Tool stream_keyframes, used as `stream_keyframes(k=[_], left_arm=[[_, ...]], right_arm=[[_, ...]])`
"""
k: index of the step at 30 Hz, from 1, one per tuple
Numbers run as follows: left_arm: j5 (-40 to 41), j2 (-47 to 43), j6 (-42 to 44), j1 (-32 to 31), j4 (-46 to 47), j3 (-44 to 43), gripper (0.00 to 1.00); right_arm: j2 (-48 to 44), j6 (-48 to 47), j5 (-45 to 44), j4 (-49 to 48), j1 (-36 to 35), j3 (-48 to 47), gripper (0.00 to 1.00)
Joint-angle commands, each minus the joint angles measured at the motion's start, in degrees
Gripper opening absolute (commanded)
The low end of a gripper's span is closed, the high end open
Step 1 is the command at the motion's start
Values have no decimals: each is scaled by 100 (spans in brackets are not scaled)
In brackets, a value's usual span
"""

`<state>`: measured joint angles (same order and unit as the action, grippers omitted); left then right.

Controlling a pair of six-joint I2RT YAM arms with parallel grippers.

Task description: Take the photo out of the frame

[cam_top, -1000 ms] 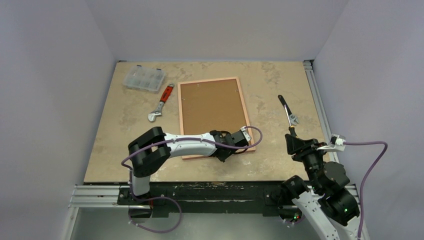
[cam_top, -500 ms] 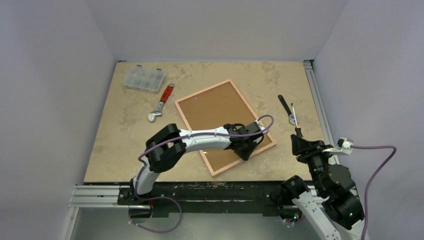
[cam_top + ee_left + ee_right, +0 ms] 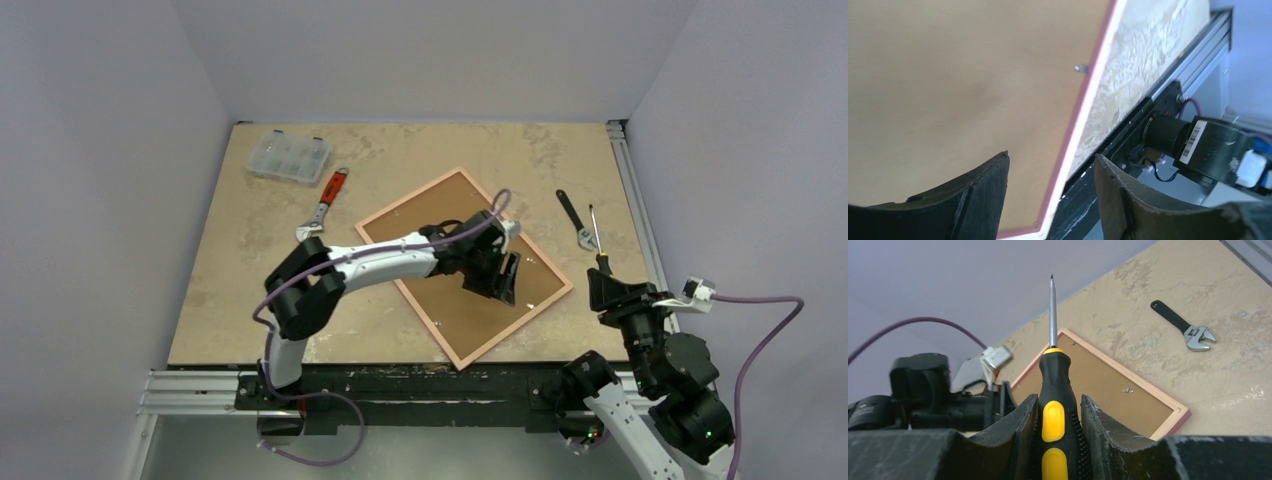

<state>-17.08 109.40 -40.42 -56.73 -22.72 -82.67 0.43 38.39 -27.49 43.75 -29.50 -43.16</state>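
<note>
Top external view: the frame (image 3: 470, 325) was seen lying back side up on the table (image 3: 230, 270). It was turned diagonally, so that its nearest corner reached the table's near edge. Its brown fibreboard back was bordered by a pale pink rim. The left arm (image 3: 380, 262) was stretched across the frame's left half, and the left gripper (image 3: 505, 283) was held over the right-hand part of the backing. In the left wrist view, the two dark fingers (image 3: 983, 195) were spread apart with nothing between them. The fibreboard, the pink rim and a small metal clip (image 3: 1079, 68) set close to that rim were visible through the gap. The fingertips were clear above the board. The right gripper (image 3: 605, 280) was positioned just beyond the frame's right corner, near the table's right edge. It was pressed onto the black-and-yellow handle of a screwdriver (image 3: 594, 235), whose bare shaft pointed away from the robot. A black-handled wrench (image 3: 572, 218) lay on the table just beside that shaft in this view. A red-handled wrench (image 3: 325, 205) lay apart from the frame's left corner, and a clear compartment box (image 3: 290, 156) was placed beyond it at the far left.
</note>
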Motion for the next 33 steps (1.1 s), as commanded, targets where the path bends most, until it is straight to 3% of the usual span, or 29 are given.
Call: stream_keyframes(k=[1, 7, 11, 14, 23, 29, 33], left_arm=[[-86, -871, 155, 839, 139, 746, 61], [-427, -888, -245, 1700, 405, 1251, 56], [-50, -752, -853, 2053, 464, 1533, 47], [458, -886, -1040, 2200, 475, 1908, 46], [1927, -1664, -1326, 2253, -25, 3055, 46], [1759, -2613, -1331, 2112, 395, 4238, 48], [1906, -3144, -653, 1600, 268, 4001, 56]], right_arm=[[-61, -64, 81, -238, -3, 8, 0], [300, -121, 273, -277, -4, -15, 0], [548, -101, 397, -208, -4, -98, 0], [679, -66, 496, -150, -3, -127, 0], [761, 43, 643, -227, -3, 5, 0], [796, 55, 722, -284, -3, 82, 0], [829, 40, 755, -344, -4, 132, 0]])
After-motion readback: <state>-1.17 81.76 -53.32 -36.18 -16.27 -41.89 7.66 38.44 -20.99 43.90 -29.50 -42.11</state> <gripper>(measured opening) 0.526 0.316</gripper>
